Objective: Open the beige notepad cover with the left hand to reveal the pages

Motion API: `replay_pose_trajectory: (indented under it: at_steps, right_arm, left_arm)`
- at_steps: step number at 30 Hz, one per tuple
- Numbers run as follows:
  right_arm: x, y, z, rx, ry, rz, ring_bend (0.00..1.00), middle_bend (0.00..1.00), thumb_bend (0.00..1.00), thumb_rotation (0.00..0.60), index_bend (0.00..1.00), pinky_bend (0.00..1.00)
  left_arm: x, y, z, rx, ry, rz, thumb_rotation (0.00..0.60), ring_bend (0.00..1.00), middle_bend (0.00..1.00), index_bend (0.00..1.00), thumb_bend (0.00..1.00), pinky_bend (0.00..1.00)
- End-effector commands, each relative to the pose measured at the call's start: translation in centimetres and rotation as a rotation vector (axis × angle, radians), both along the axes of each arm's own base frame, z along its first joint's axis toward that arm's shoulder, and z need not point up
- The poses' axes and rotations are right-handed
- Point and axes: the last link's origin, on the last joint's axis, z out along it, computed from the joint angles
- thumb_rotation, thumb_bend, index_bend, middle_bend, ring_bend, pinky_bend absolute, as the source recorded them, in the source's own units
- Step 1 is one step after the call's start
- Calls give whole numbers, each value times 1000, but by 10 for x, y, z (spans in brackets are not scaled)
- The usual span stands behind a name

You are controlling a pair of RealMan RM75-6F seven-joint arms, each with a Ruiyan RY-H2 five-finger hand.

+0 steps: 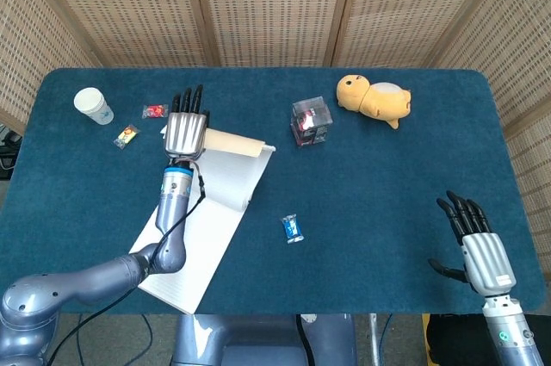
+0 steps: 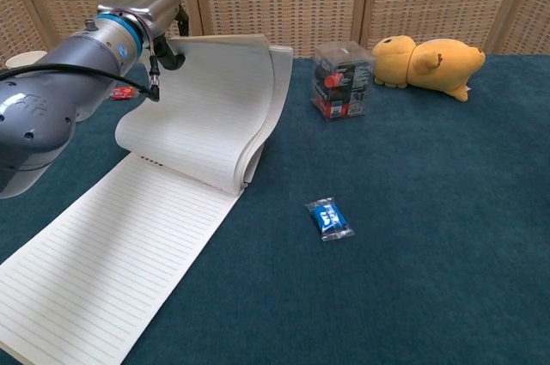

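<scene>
Beige-covered lined paper notepad [image 2: 129,245] lying open near the table's left front, white ruled pages exposed and running diagonally toward the front edge. Cover and a sheaf of pages [image 2: 215,107] lifted and curled back over the far end, arching up from the flat page below. Far edge of that lifted sheaf held up under the silver-and-black left hand [image 1: 185,129], dark fingers [image 1: 189,101] stretched out straight and close together, pointing away toward the wicker screen; exact grip hidden beneath the palm in both views. Left forearm angled across the open page in the head view.

Small blue foil sachet [image 2: 329,218] on the dark blue felt table [image 1: 387,194] just right of the notepad. Clear plastic cube box with red and black contents [image 2: 342,79] farther back, near the curled cover's right edge but apart from it. Yellow plush toy [image 2: 427,63] lying on its side right of the box. White paper cup [image 1: 93,106] at the far left, with two small wrapped sweets [image 1: 140,122] between it and the left hand.

Right hand [image 1: 479,250] at the near right corner, well apart from everything, fingers close together and slightly curled, holding nothing.
</scene>
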Motion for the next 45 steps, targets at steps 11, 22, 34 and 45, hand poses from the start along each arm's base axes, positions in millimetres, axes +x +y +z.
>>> replay_pose_trajectory:
  at_steps: [11,22,34,45]
  right_arm:
    - [0,2,2,-7,-1,3,0,0,35,600,54,0]
    - [4,8,2,-5,-1,25,0,0,34,600,54,0]
    - [11,12,-1,-3,4,55,0,0,34,600,53,0]
    - [10,10,4,-15,-7,53,0,0,34,600,49,0]
  left_arm:
    - [-8,-10,2,-26,-18,-19,600,0,0,0,201,0]
    - [-63,-75,62,-25,-50,-79,600,0,0,0,195,0]
    - [-143,-186,116,-55,-33,-12,600,0,0,0,142,0]
    - [-183,-258,110,-15,-71,20,600,0,0,0,142,0]
